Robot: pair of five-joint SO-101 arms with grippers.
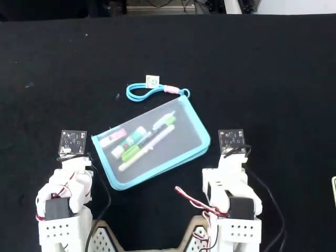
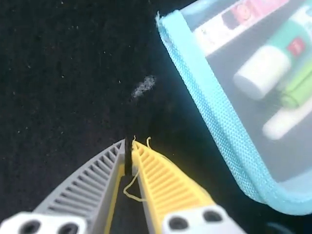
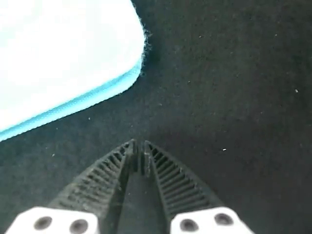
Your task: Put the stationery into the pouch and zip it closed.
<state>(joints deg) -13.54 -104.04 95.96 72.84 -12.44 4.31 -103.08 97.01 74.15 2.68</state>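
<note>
A clear pouch [image 1: 151, 148] with a light blue zip border lies flat in the middle of the black table. Inside it are several pens and markers [image 1: 142, 142], green, white and pink. A blue wrist strap [image 1: 144, 91] with a small tag runs from its far corner. My left gripper [image 2: 129, 145] is shut, empty, just beside the pouch's blue edge [image 2: 214, 107]. My right gripper [image 3: 139, 146] is shut too, empty, close to the pouch's corner [image 3: 73, 58]. Both arms [image 1: 71, 178] [image 1: 231, 178] sit folded at the near side, one on each side of the pouch.
Black cloth [image 1: 262, 68] covers the whole table. A pale object [image 1: 334, 189] peeks in at the right edge. Red and white cables [image 1: 191, 202] hang between the arm bases.
</note>
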